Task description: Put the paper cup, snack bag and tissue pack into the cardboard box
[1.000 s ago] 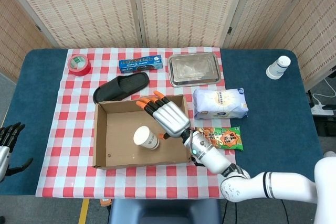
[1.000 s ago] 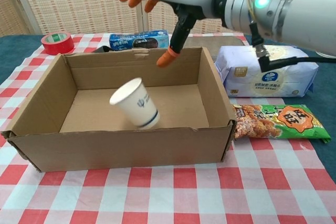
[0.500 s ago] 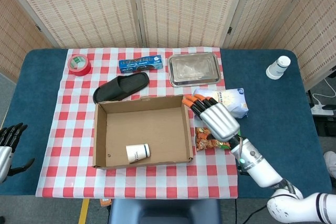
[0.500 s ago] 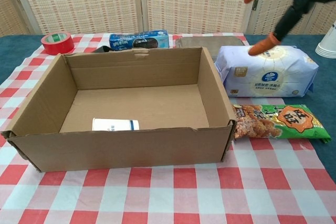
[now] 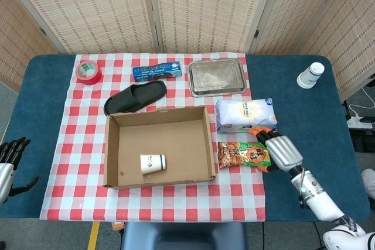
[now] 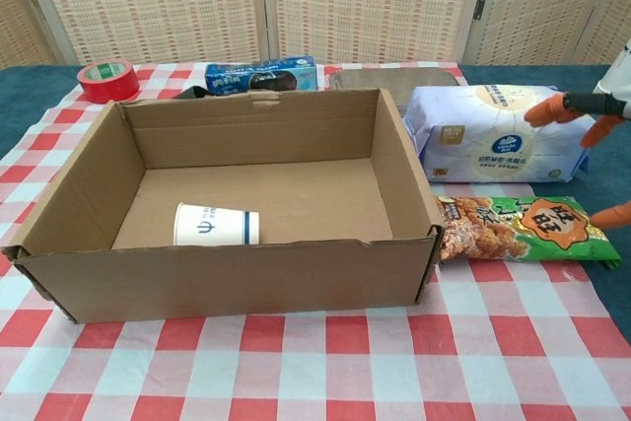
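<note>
Paper cup in the cardboard box, right robot hand open over the snack bag's end

The paper cup (image 5: 152, 164) lies on its side at 7 o'clock inside the cardboard box (image 5: 157, 115); the snack bag (image 5: 243, 154) lies just outside the box's 3 o'clock wall, the tissue pack (image 5: 244, 114) just beyond it at 12 o'clock. The right robot hand (image 5: 279, 149) hovers with fingers spread, holding nothing, over the bag's far end. The left robot hand (image 5: 10, 155) hangs open over the 9 o'clock end of the bench (image 5: 41, 133). Behind the box sit a slipper (image 5: 135, 97), tape roll (image 5: 88, 72), blue packet (image 5: 156, 71) and metal tray (image 5: 216, 76); stacked cups (image 5: 310, 75) stand at 2 o'clock, well apart, with bare blue surface around them
</note>
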`<state>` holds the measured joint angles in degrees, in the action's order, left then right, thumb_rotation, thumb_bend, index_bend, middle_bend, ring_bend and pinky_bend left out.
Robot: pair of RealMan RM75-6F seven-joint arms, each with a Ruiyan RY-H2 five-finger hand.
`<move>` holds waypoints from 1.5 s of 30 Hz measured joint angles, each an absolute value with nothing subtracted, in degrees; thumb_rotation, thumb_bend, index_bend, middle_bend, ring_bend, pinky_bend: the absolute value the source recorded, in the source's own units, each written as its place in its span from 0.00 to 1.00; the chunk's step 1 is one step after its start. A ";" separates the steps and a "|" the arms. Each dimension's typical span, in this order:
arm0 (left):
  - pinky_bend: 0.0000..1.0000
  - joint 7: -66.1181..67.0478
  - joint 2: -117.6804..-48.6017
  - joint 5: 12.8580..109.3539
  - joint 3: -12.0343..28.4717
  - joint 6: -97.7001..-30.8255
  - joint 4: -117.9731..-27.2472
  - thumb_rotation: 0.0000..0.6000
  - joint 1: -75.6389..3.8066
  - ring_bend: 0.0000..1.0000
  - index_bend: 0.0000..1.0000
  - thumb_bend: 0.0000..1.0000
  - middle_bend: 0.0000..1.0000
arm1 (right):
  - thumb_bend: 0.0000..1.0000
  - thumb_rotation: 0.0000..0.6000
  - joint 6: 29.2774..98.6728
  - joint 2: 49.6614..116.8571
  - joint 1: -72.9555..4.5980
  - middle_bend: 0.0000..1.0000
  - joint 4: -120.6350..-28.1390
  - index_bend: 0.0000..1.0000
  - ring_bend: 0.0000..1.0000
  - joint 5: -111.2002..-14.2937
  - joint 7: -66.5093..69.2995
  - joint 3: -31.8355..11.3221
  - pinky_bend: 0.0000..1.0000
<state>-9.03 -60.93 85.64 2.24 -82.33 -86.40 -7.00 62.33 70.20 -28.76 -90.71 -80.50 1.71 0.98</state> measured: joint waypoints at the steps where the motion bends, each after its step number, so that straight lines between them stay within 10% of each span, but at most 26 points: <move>1: 0.00 -9.02 -60.95 85.67 2.23 -82.31 -86.40 1.00 -7.01 0.00 0.00 0.22 0.00 | 0.00 1.00 62.06 70.30 -28.72 0.13 -90.41 0.16 0.06 -80.46 1.93 1.03 0.27; 45: 0.00 -11.20 -60.50 85.60 2.40 -82.66 -85.99 1.00 -6.76 0.00 0.00 0.23 0.00 | 0.00 1.00 49.28 80.92 -32.36 0.21 -77.39 0.34 0.16 -77.24 3.96 -1.48 0.34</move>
<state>-11.20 -60.50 85.60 2.40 -82.66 -85.99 -6.76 49.28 80.92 -32.36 -77.39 -77.24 3.96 -1.48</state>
